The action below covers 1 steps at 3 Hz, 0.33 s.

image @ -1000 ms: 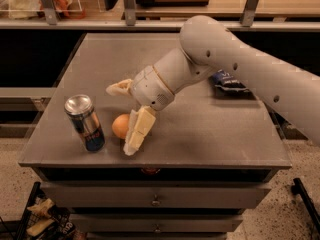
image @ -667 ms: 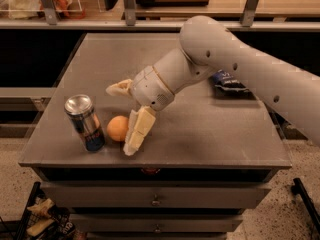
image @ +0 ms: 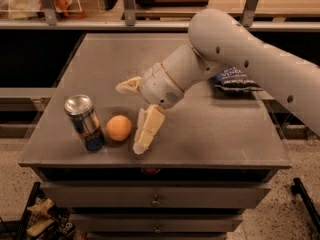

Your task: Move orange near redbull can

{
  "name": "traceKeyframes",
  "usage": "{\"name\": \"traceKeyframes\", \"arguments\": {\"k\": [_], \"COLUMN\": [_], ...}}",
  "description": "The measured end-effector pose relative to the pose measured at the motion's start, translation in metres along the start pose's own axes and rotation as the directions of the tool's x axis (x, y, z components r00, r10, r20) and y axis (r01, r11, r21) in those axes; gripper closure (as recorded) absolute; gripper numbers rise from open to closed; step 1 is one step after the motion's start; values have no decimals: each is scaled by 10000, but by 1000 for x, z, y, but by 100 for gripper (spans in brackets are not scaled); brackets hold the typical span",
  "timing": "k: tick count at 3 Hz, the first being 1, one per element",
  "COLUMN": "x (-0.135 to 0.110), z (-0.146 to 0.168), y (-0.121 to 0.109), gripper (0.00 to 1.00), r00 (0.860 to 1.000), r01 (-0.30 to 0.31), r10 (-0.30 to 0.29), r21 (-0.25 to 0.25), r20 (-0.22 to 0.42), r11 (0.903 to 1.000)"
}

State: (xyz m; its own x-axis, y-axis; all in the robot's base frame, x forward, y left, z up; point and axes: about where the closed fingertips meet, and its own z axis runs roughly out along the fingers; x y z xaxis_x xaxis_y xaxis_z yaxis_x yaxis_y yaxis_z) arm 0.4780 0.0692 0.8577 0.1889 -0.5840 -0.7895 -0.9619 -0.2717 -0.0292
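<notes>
The orange (image: 119, 128) lies on the grey table top (image: 210, 134) near the front left. It is just right of the upright redbull can (image: 85, 122), with a small gap between them. My gripper (image: 136, 110) is open and empty. One pale finger points left above the orange and the other (image: 147, 130) hangs down just right of the orange, close to it. The white arm reaches in from the right.
A dark blue chip bag (image: 234, 78) lies at the table's right side, partly behind the arm. The table's front edge is close below the can and orange. Drawers sit under the top, and shelving runs behind the table.
The orange has shifted slightly left toward the can and now shows in full. The lower finger has drawn a little to the right, away from it.
</notes>
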Motion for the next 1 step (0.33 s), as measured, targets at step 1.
{"name": "traceKeyframes", "arguments": {"k": [1], "x": [0], "z": [0], "y": [0], "gripper": [0], "r00": [10000], "r01": [0], "r10": [0], "r21": [0], "r20": [-2], "r11": [10000]}}
